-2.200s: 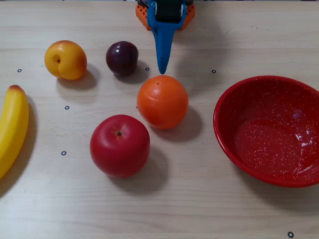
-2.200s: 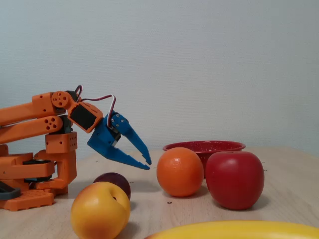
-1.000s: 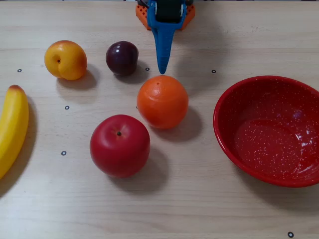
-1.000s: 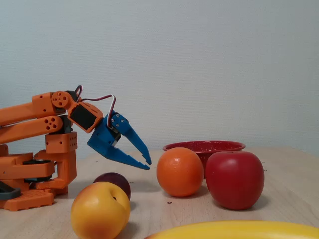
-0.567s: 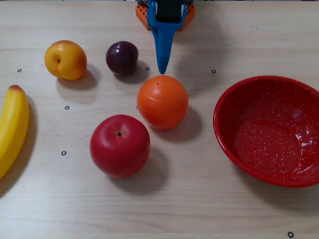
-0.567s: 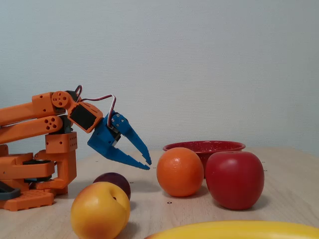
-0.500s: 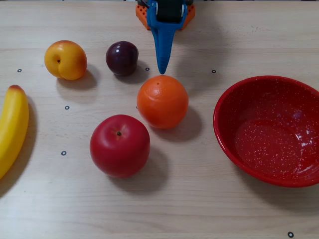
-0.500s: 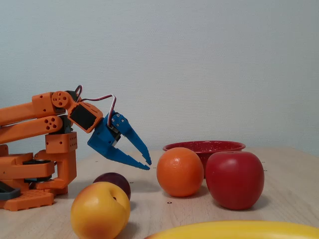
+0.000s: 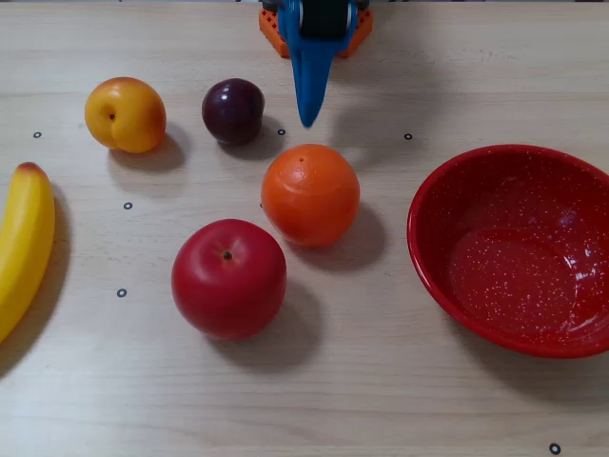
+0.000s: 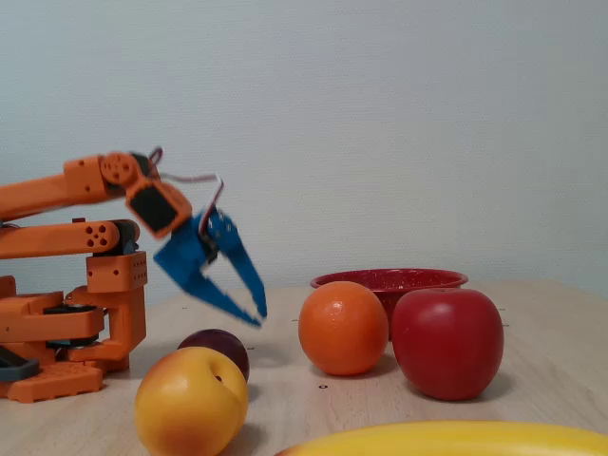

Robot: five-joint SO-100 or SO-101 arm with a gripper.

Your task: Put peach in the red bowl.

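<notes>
A pale wood-grain table (image 9: 400, 400) is seen carrying everything. The red bowl (image 9: 517, 249) is set well to the right of the jaws in the top-down fixed view, toward the near edge, and nothing is seen inside it. A banana (image 9: 23, 246) is laid far to the left of the jaws at that view's edge. A red apple (image 9: 228, 278) is placed nearer the camera than the jaws, slightly left, well apart from them. An orange (image 9: 310, 194) is found just in front of the jaw tips, not touched by them. The peach (image 9: 125, 114) is seen resting on the table, well to the left of the jaws, with a dark plum (image 9: 232, 110) lying between it and them. The blue gripper (image 10: 255, 313) is held above the table in the side fixed view; its jaws are parted slightly and nothing is held.
</notes>
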